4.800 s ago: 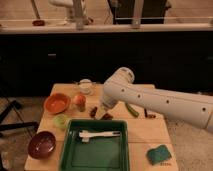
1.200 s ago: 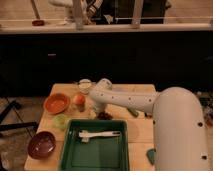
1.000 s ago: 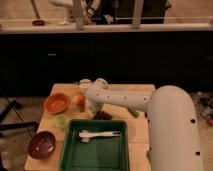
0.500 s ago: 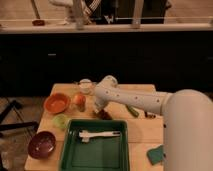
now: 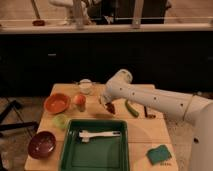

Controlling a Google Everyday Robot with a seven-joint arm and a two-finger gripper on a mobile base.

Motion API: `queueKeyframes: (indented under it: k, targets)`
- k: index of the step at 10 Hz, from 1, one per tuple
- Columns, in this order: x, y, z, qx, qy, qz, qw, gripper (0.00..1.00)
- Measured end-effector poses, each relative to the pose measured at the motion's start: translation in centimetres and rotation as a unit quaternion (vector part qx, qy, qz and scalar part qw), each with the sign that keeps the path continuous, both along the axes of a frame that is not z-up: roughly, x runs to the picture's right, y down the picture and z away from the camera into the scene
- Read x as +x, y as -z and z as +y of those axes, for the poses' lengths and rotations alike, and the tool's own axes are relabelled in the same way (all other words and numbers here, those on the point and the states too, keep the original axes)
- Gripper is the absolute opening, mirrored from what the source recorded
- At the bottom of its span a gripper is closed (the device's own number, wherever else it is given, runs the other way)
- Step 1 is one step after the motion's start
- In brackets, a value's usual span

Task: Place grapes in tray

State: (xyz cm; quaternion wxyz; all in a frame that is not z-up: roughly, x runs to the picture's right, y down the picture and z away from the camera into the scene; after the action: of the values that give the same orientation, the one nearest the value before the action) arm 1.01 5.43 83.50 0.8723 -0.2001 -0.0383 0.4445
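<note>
The grapes [image 5: 110,107], a small dark reddish bunch, hang in my gripper [image 5: 107,104] above the wooden table, just past the far rim of the green tray [image 5: 70,142]. The gripper is shut on them at the end of the white arm [image 5: 150,98], which reaches in from the right. The tray lies at the front middle of the table and holds a white utensil [image 5: 99,134]. The green cucumber [image 5: 131,108] lies just right of the grapes.
An orange bowl [image 5: 56,103] and an orange-red fruit [image 5: 79,100] sit left of the gripper. A pale green fruit [image 5: 60,120], a dark red bowl [image 5: 41,144], a white cup [image 5: 86,86], a teal sponge [image 5: 159,154] and a dark stick [image 5: 146,111] also lie on the table.
The arm has swung down and to the right. The gripper has closed on the grapes and now holds them above the tray's far rim.
</note>
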Motion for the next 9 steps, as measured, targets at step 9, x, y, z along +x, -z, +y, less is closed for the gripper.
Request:
queueKeyframes:
  k: [9]
  targets:
    - [-1.6,12.2,0.3,0.044,0.060,-0.093,0.9929,0.00]
